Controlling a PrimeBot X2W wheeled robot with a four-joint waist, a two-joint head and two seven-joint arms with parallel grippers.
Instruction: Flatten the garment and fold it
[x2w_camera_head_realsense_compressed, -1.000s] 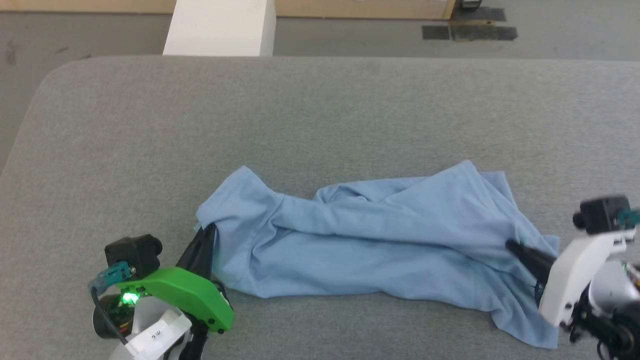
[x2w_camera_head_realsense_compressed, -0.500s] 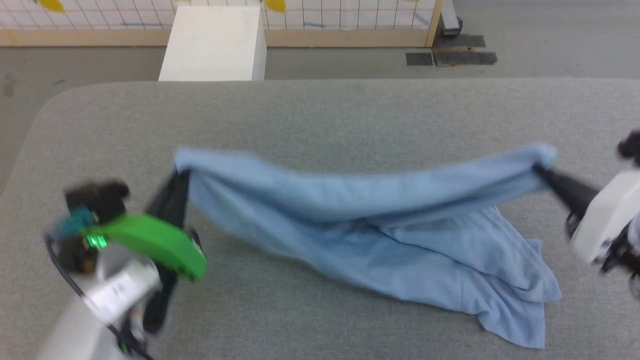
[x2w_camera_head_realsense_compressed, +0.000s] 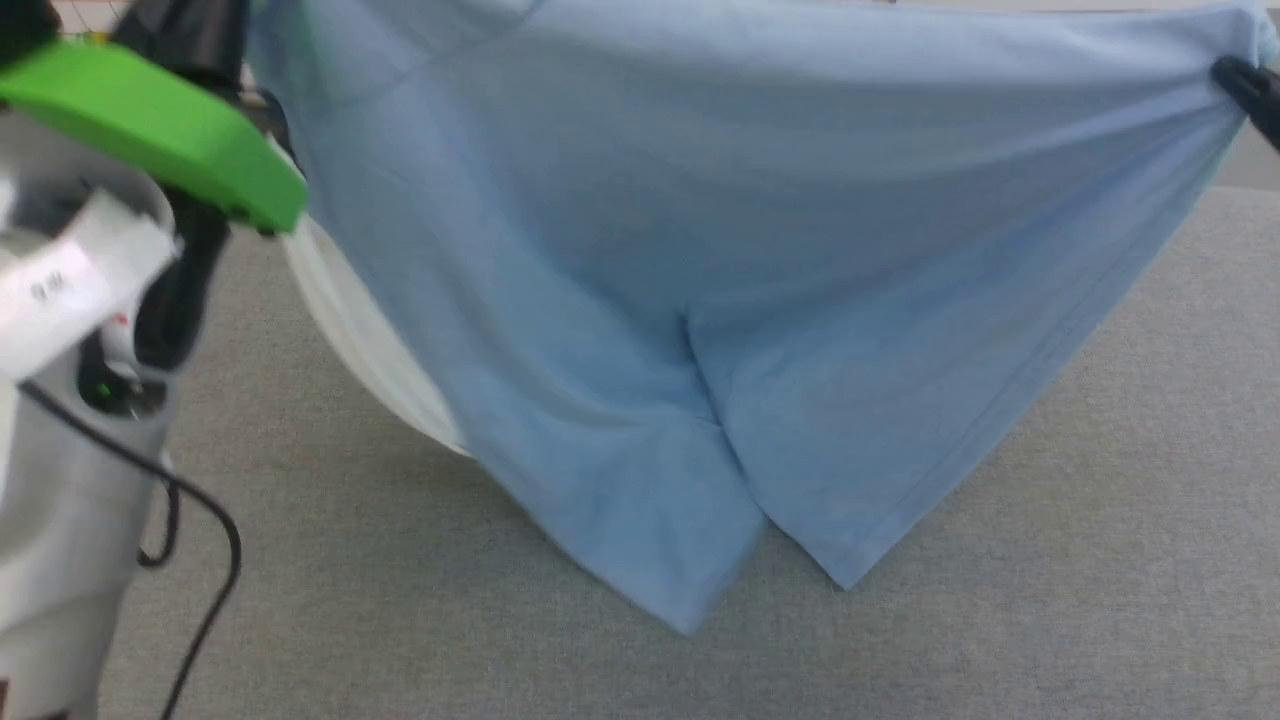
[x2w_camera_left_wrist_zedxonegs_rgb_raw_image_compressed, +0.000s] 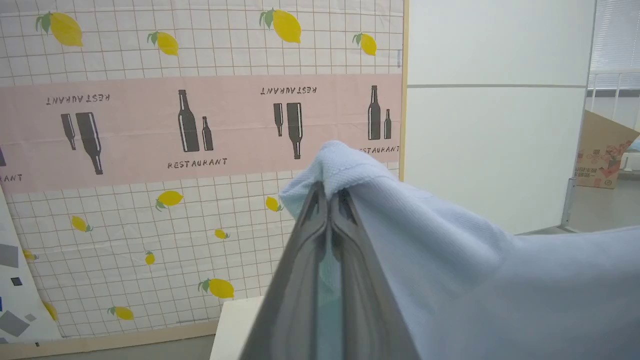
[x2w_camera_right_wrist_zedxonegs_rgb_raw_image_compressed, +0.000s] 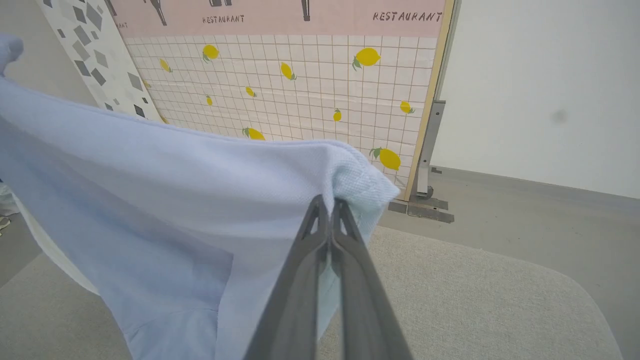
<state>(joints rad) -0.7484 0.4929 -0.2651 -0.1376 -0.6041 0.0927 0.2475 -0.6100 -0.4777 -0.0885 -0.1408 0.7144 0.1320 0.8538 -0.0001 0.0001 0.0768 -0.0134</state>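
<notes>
— Garment (x2w_camera_head_realsense_compressed: 700, 250) placement?
— It is held aloft, stretched wide above the grey padded table (x2w_camera_head_realsense_compressed: 1050, 600), its lowest corners hung close over it.
— Jaws?
— The left gripper (x2w_camera_left_wrist_zedxonegs_rgb_raw_image_compressed: 330, 197) is clamped tight on one top corner; the right gripper (x2w_camera_right_wrist_zedxonegs_rgb_raw_image_compressed: 329, 202) is clamped on the other.

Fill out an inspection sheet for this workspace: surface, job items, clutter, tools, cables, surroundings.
Surface: grey fabric-covered table, with the shirt hanging over it.
Job's things: light blue knit polo shirt, held up and stretched between both tools; whether its lowest corners touch the table cannot be told.
Clutter: nothing seen.
Tools: left tool shut on a shirt edge; right tool shut on the opposite edge.
Cables: black cable looping beside the left arm.
Surroundings: lemon-print panel, white wall, cardboard box.
</notes>
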